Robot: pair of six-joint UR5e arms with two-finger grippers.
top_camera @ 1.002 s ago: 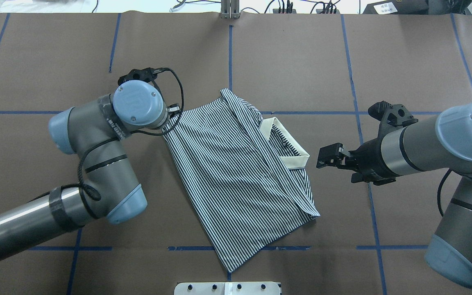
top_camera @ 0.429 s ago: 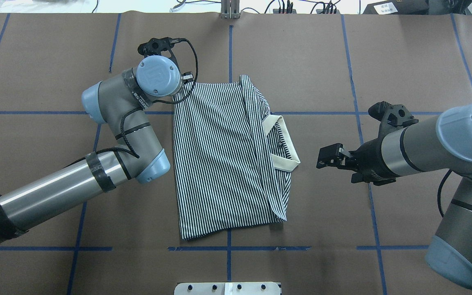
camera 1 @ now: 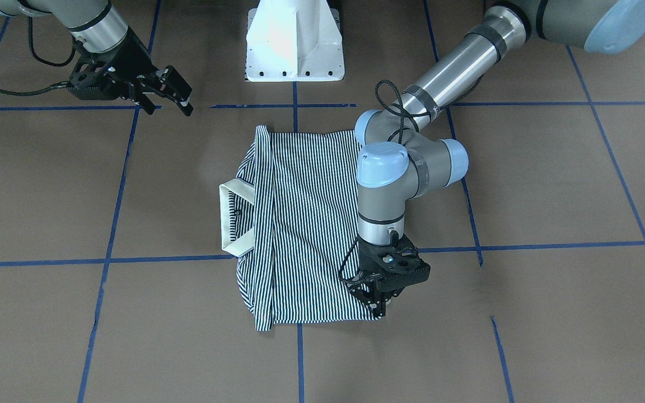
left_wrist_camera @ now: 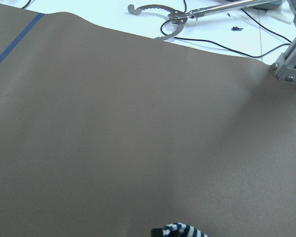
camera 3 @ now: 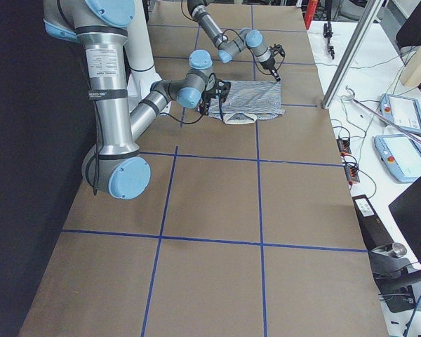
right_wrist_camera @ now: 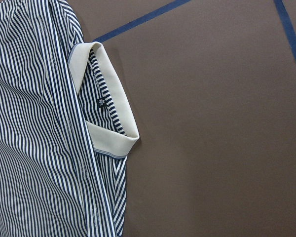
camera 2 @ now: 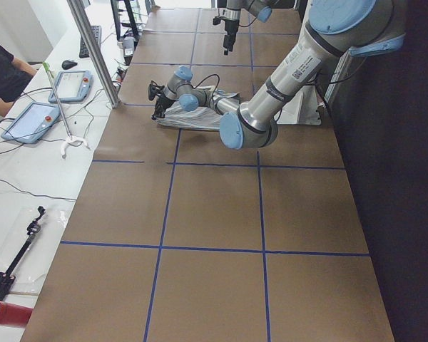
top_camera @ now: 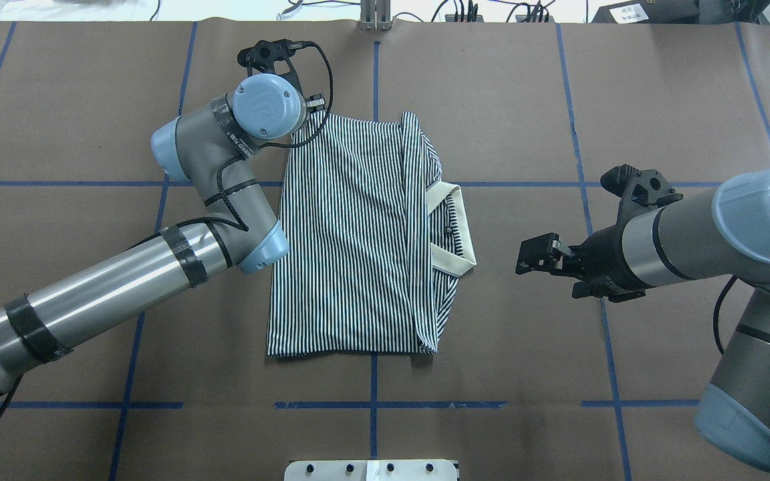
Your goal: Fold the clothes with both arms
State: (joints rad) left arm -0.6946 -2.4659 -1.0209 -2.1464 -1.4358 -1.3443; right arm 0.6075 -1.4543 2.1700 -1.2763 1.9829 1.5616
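The left gripper (camera 1: 381, 302) is found clamped on the polo shirt's (top_camera: 351, 240) far corner, the collar (top_camera: 464, 224) being turned toward the spread right gripper (top_camera: 533, 257).

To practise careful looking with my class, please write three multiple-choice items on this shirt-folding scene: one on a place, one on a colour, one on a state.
1. The cream collar lies on the side of the shirt that faces:
A the white pedestal
B the right gripper
C the far table edge

2. The tape lines on the table are:
A blue
B yellow
C white

3. The left gripper is:
A open over bare table
B gripping the collar
C shut on a corner of the shirt

Answers:
1 B: in the overhead view the collar points toward the right gripper, which hangs apart from it.
2 A: every view shows blue lines on brown.
3 C: the front-facing view shows it pinching the corner, and its wrist view shows striped cloth at the bottom edge.
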